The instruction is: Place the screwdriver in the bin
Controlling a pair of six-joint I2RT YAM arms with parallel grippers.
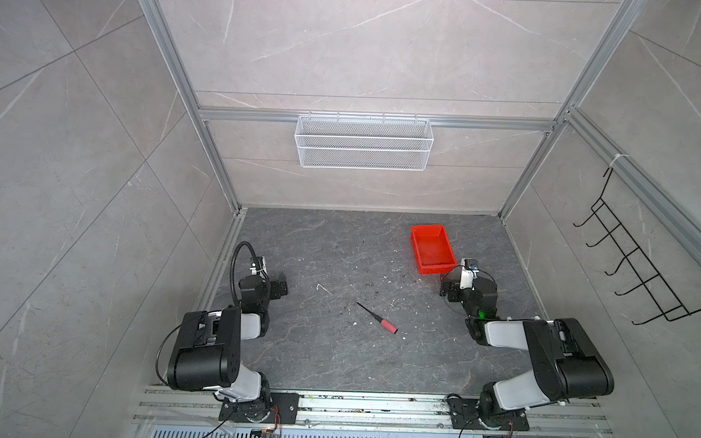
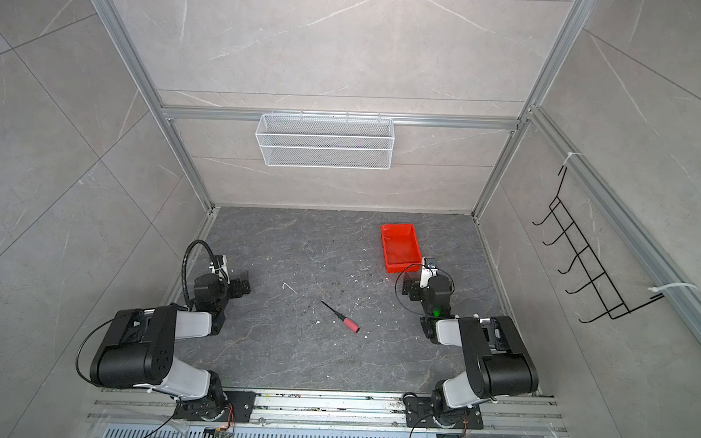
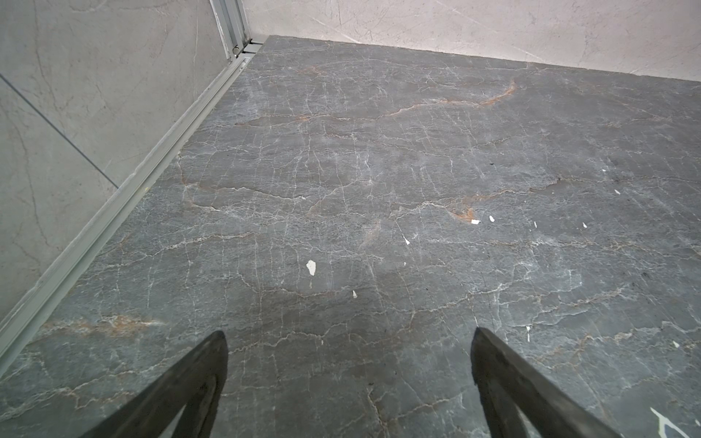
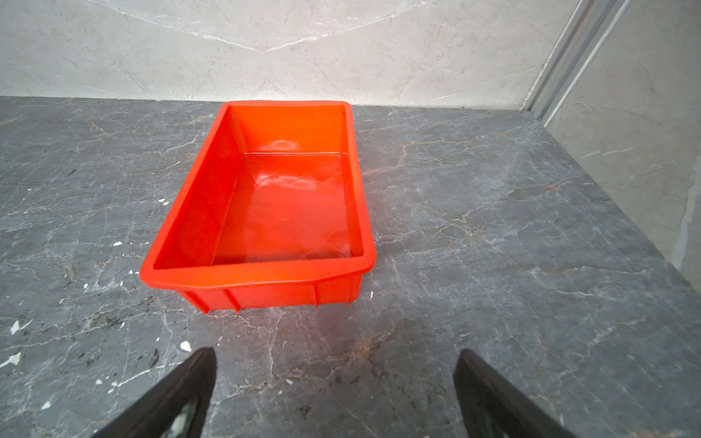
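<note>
The screwdriver [image 1: 377, 318] [image 2: 340, 318] lay flat on the dark marbled tabletop [image 1: 316, 359], about midway between the two arms. Its thin black shaft pointed far and left, and its pinkish-red handle lay at the near-right end. No gripper touched it. Small white flecks dotted the surface around it.

The bin [image 1: 434, 249] [image 2: 402, 246] stood far and to the right, well apart from the screwdriver, with its long sides running roughly near to far. Its bright red floor showed bare in the right wrist view [image 4: 265, 273].

The right gripper [image 1: 448, 289] [image 4: 337, 352] sat just near of the bin's near end, low over the tabletop and apart from the bin's wall. Its fingers [image 4: 182, 390] stood wide apart, with only tabletop showing between them.

The left gripper [image 1: 278, 287] [image 3: 349, 333] was on the left side, well apart from the screwdriver and facing the far-left corner. Its fingers [image 3: 201, 379] were also spread apart over bare marbled surface.

On the far wall a long white wire-mesh basket [image 1: 363, 148] [image 2: 325, 141] hung from an aluminium rail. A black wire hook rack [image 1: 636, 262] [image 2: 592, 260] hung on the right wall.
</note>
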